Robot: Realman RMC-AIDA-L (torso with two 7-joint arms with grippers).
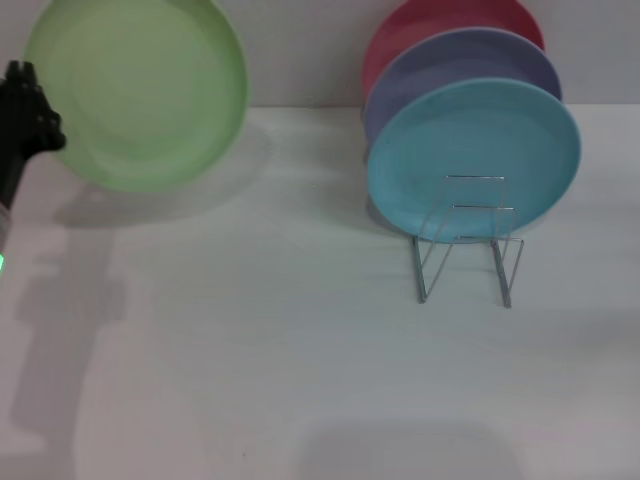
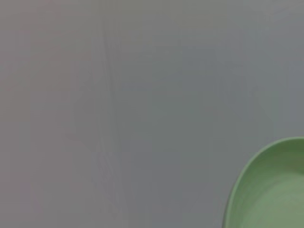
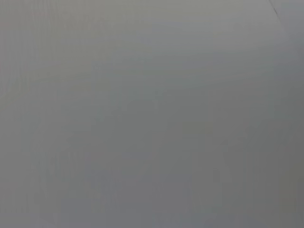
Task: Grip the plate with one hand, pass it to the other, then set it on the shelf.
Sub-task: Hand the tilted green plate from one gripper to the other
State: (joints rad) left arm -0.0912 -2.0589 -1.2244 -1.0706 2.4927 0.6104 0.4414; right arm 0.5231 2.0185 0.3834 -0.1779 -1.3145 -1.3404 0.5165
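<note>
The light green plate [image 1: 140, 90] is held up off the table at the far left, its face tilted toward me, and it casts a shadow on the table below. My left gripper [image 1: 42, 122], black with a green light on its arm, is shut on the plate's left rim. The plate's rim also shows in the left wrist view [image 2: 270, 190]. The wire shelf [image 1: 467, 245] stands at the right of the table, apart from the plate. My right gripper is out of view; the right wrist view shows only a bare grey surface.
A turquoise plate [image 1: 470, 160], a lavender plate [image 1: 450, 65] and a red plate [image 1: 440, 25] stand upright in the shelf, one behind the other. The shelf's front loops stand in front of the turquoise plate. The white table [image 1: 300, 350] spreads between the arm and the shelf.
</note>
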